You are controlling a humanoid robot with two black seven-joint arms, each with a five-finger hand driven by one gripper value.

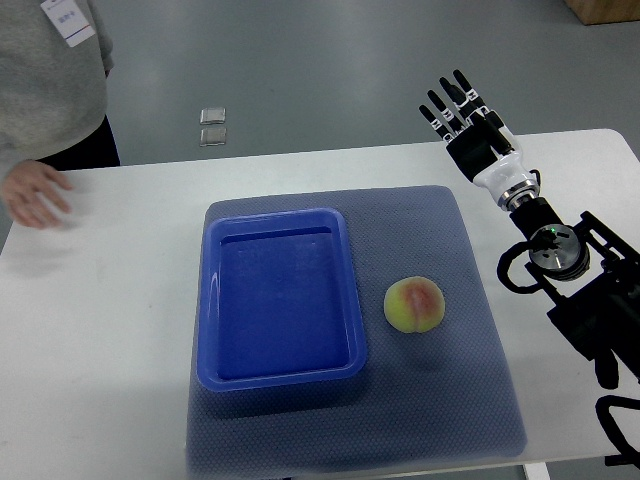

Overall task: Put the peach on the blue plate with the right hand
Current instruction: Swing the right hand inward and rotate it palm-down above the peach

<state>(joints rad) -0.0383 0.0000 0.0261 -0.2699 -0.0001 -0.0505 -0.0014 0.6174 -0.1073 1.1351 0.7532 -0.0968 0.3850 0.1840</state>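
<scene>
We see peach (414, 304) on mat (480, 400) right of centre, just beside empty blue plate (280, 378); right hand (468, 120) upper right, fingers straight, holding nothing, clear of the table; probably staged before reaching.

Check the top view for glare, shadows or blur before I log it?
Top view: sharp overall, lighting even and diffuse. Soft sheen on the blue plate rim and floor, nothing blown out. Peach casts a faint shadow on the mat. Right hand crisp, fingers extended. The person's hand at left looks slightly motion-blurred.
</scene>
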